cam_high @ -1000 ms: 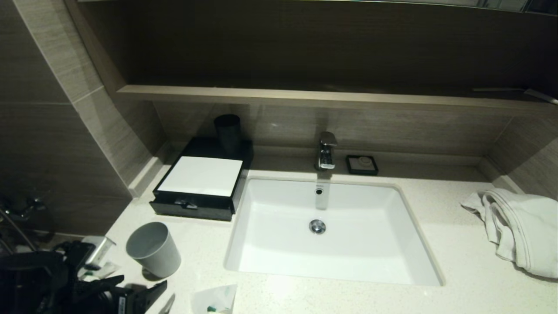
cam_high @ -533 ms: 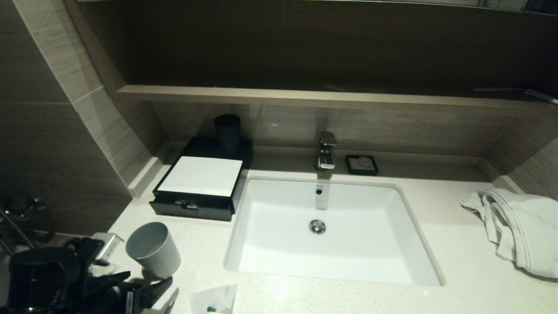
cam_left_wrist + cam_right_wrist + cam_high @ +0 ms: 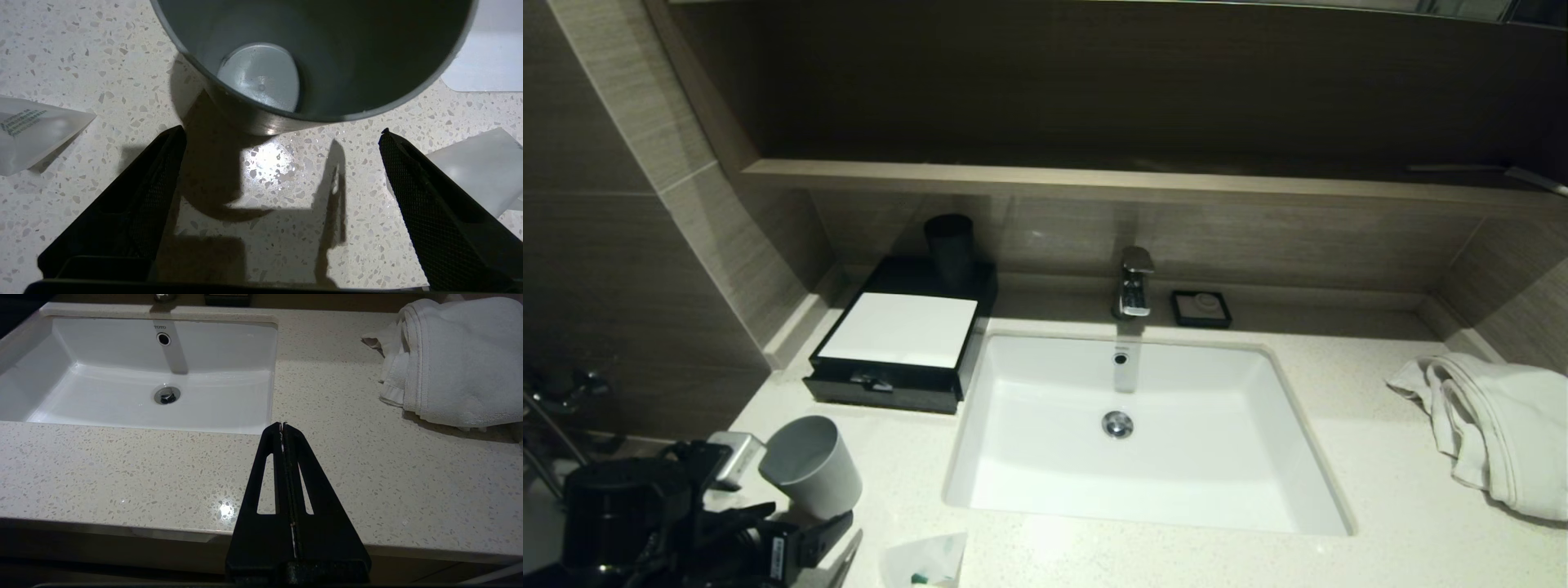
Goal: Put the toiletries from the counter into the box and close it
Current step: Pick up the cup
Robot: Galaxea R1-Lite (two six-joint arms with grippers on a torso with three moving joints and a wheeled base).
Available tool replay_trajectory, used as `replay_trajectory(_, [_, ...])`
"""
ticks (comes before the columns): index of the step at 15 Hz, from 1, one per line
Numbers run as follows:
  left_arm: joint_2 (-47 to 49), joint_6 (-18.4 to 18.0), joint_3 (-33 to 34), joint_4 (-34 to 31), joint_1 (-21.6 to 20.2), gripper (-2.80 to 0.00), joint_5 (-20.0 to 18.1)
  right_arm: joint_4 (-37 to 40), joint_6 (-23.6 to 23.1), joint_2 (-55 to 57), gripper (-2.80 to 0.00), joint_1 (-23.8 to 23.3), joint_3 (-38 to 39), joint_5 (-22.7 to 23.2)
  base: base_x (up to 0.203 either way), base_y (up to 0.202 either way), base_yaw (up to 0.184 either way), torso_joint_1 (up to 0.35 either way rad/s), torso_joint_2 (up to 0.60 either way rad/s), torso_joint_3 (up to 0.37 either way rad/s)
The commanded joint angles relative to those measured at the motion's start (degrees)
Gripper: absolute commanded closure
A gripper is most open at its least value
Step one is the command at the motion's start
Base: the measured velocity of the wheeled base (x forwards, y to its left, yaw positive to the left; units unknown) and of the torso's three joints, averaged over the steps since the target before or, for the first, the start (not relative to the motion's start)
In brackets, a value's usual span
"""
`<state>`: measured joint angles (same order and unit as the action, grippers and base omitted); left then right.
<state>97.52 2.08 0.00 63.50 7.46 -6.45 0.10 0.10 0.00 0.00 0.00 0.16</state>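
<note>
head view shows the left gripper (image 3: pixel 837 551) low at the near left of the counter (image 3: pixel 1380 523), just before the grey cup (image 3: pixel 810 465). its fingers (image 3: pixel 155 196) are wide apart and hold nothing. sachets (image 3: pixel 36 130) lie on both sides of it, one more (image 3: pixel 927 559) near the front edge. the box (image 3: pixel 894 343) stands behind, its drawer seems only slightly out. i judge the picking step is beginning; next it must aim at one sachet, not the cup. the right gripper (image 3: pixel 282 428) is parked, pressed together and empty.
</note>
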Motion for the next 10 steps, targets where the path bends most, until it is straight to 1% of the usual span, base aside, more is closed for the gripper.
replay_trajectory(1, [1.6,0.0,0.0,1.1,0.0,-2.80,-0.1,0.0,0.0,0.0,0.00,0.0,0.0,0.0,0.000,0.000,0.000,0.000,0.00,0.000])
replay_trajectory(8, [4.2,0.0,0.0,5.1,0.0,-2.80,0.0,0.0,0.0,0.0,0.00,0.0,0.0,0.0,0.000,0.000,0.000,0.000,0.00,0.000])
replay_trajectory(10, [4.6,0.0,0.0,5.3,0.0,-2.80,0.1,0.0,0.0,0.0,0.00,0.0,0.0,0.0,0.000,0.000,0.000,0.000,0.00,0.000])
